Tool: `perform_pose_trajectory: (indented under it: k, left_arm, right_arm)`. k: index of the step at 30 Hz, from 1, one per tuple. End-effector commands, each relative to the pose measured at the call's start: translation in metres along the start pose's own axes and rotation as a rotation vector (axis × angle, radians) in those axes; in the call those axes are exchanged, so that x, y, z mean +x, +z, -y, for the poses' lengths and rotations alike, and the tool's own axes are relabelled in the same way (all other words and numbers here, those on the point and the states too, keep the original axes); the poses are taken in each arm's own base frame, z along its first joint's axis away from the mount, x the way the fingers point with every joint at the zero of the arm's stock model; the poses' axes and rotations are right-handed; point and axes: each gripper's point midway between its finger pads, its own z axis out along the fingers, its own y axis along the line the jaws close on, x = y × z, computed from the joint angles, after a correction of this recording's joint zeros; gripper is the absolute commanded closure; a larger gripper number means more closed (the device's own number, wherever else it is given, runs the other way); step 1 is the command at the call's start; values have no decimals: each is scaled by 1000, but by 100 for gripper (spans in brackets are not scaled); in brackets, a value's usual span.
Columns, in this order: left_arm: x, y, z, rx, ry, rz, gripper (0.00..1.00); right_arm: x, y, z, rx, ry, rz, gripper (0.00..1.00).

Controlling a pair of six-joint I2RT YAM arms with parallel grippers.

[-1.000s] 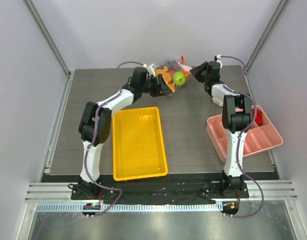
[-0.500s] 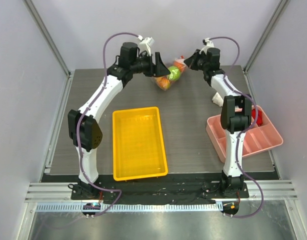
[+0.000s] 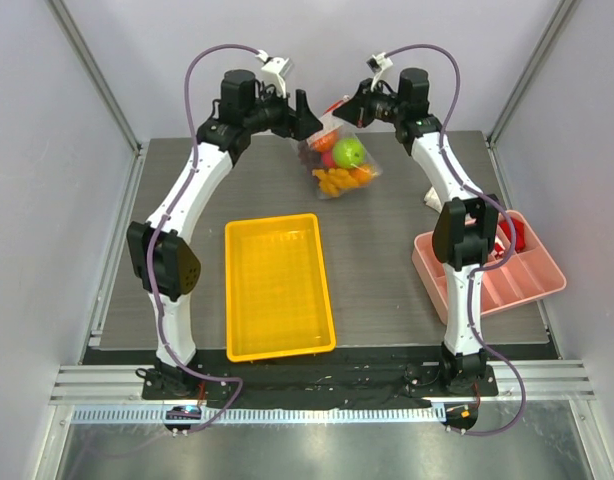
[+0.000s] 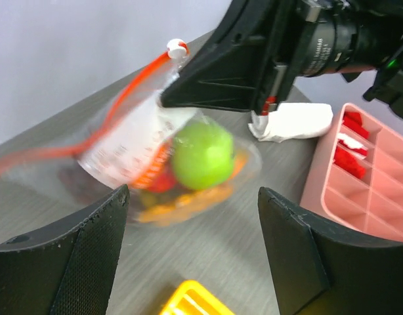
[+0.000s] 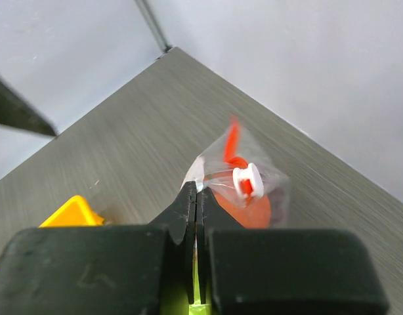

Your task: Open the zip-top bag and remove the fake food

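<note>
The zip-top bag (image 3: 339, 160) is clear with an orange-red zip strip and hangs above the far table. The fake food inside it shows a green apple (image 3: 349, 152) and orange and red pieces (image 3: 337, 181). My right gripper (image 3: 352, 110) is shut on the bag's top edge (image 5: 208, 172), beside the white slider (image 5: 246, 178). My left gripper (image 3: 305, 115) is open and empty, just left of the bag. In the left wrist view the bag (image 4: 129, 147) and the green apple (image 4: 203, 154) are blurred beyond my wide-open fingers (image 4: 90, 249), below the right gripper (image 4: 169, 98).
A yellow tray (image 3: 277, 285) lies in the middle of the table. A pink divided tray (image 3: 492, 265) with red pieces sits at the right edge. A white roll of cloth (image 4: 293, 123) lies between the bag and the pink tray.
Both arms have risen and the bag has been lifted off the table. My left gripper has let go of the bag and opened. The bag now hangs from the right gripper alone.
</note>
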Motion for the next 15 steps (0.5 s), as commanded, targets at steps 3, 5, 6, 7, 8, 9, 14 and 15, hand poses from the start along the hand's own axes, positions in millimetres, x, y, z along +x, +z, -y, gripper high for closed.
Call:
perform_pose_trajectory:
  k: [3,5,6,7,8,9,14,15]
  left_arm:
    - [-18,-8,-14,101,127,35,21]
    - [-15,-8,-24,117,120,33,22]
    - [-11,-5,-23,165,124,32,22]
    - [-8,-2,-24,193,129,32,21]
    - [-5,-1,-27,212,134,33,21]
    - [-7,-1,-20,269,155,39,21]
    - [17,19,-19,425,198,39,19]
    - [19,21,-19,442,199,44,19]
  right_arm:
    - [-53,-17,-48,-138,-150,69,99]
    - [-48,-15,-54,-169,-152,61,99]
    - [-46,-14,-57,-192,-153,56,99]
    - [-41,-14,-65,-236,-156,44,99]
    - [-38,-12,-68,-254,-158,40,99]
    - [-37,-12,-71,-266,-160,38,99]
    - [-27,-18,-85,-323,-164,10,99]
    - [-29,-21,-88,-325,-175,12,99]
